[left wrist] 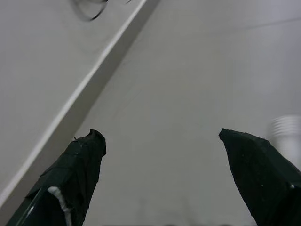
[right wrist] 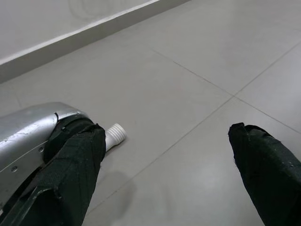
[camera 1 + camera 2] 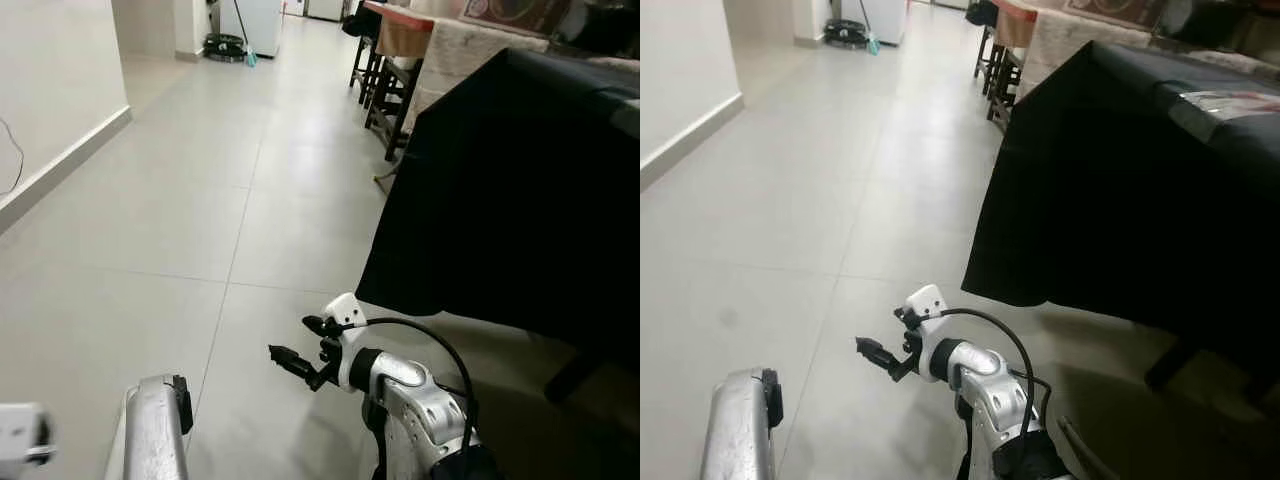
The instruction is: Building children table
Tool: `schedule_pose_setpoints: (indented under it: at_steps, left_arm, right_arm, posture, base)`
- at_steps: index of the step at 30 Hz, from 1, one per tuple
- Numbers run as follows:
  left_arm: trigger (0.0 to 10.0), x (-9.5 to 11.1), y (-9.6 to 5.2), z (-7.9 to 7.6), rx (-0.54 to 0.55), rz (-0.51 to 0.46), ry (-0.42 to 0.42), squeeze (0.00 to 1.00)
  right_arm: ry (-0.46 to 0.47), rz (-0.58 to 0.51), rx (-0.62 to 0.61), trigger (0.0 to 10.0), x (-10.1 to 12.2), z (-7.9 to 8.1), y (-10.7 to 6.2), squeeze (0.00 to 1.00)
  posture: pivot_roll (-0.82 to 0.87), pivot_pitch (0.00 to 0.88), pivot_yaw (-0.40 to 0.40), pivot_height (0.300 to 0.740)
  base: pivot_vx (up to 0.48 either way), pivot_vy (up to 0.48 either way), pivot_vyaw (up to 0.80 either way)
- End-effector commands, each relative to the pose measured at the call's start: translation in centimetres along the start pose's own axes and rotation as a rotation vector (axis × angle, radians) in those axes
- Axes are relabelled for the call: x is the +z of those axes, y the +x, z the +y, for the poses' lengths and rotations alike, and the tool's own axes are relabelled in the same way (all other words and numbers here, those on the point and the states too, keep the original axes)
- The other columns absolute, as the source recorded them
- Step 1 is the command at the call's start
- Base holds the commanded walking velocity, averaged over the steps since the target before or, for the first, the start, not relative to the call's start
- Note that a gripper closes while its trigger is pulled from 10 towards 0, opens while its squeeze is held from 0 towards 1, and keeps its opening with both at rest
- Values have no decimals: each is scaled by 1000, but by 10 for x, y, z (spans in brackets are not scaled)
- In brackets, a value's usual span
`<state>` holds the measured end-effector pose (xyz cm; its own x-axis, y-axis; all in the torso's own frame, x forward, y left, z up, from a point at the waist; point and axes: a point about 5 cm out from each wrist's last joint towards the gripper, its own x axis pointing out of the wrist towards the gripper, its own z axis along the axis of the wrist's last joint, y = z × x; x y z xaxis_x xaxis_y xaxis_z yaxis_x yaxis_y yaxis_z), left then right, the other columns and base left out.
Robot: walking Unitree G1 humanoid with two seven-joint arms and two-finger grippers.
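Gaping wide, the right gripper (image 2: 167,155) fingers (image 2: 70,165) hold nothing; they hang above the tiled floor (image 3: 200,200), just left of the black-draped table (image 3: 520,180). Left gripper (image 1: 162,155) fingers (image 1: 82,162) likewise spread wide and empty over the floor, nearer the white wall skirting (image 1: 89,80) than the table. A white ribbed plastic piece (image 2: 114,135) shows beside the left arm (image 2: 28,132), away from the table. Wooden chairs (image 3: 385,85) stand beyond the table's far end.
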<state>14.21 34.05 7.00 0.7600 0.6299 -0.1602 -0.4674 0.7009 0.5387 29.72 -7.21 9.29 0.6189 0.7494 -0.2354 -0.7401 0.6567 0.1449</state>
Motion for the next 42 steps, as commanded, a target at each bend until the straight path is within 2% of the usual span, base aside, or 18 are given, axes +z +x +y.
schedule_pose_setpoints:
  at_steps: [1,4,7,8,9,10,11,12,14,16,30,34,42]
  left_arm:
    - [10000,-7,-2,-5,-23,33,6,0]
    - [10000,-9,-2,-14,-67,45,-9,0]
    - [10000,-3,1,-43,-214,27,-40,0]
    - [10000,-3,1,-43,-214,27,-40,0]
    - [10000,-1,0,-53,-269,20,-45,0]
    - [10000,-1,0,-53,-269,20,-45,0]
    - [10000,-1,1,-61,-317,20,-40,0]
    - [10000,-1,1,-61,-317,20,-40,0]
    - [10000,-5,1,-72,-372,37,-32,0]
    - [10000,-9,2,-78,-416,57,-17,0]
    - [10000,-32,4,-85,-531,171,-23,0]
    - [10000,-42,-1,-89,-573,203,-5,0]
    - [10000,-57,-9,-95,-636,246,-22,0]
  right_arm:
    - [-4,-3,-14,10000,1,-3,1,0]
    - [-7,-2,-16,10000,1,-3,3,0]
    - [-6,-48,-105,10000,10,-16,1,0]
    - [-6,-48,-105,10000,10,-16,1,0]
    - [21,-102,-145,10000,18,-23,-1,0]
    - [21,-102,-145,10000,18,-23,-1,0]
    - [47,-169,-161,10000,29,-26,-4,0]
    - [47,-169,-161,10000,29,-26,-4,0]
    - [54,-252,-128,10000,43,-24,-8,0]
    - [45,-270,-92,10000,46,-18,-9,0]
    - [35,-251,-99,10000,45,-17,-13,0]
    - [28,-251,-99,10000,49,-17,-22,0]
    - [27,-258,-119,10000,60,-18,-36,0]
  posture:
    - [124,0,-127,300]
    - [118,0,-126,300]
    - [104,0,-127,300]
    - [104,0,-127,300]
    - [98,0,-127,300]
    - [98,0,-127,300]
    - [96,0,-125,300]
    - [96,0,-125,300]
    - [72,0,-113,300]
    - [69,0,-113,300]
    - [32,0,-118,300]
    - [-4,0,-122,300]
    - [-45,0,-139,300]
  base:
    - [0,0,0]
    - [0,0,0]
    - [0,0,0]
    - [0,0,0]
    - [0,0,0]
    - [0,0,0]
    - [0,0,0]
    - [0,0,0]
    - [0,0,0]
    - [0,0,0]
    - [0,0,0]
    - [0,0,0]
    - [0,0,0]
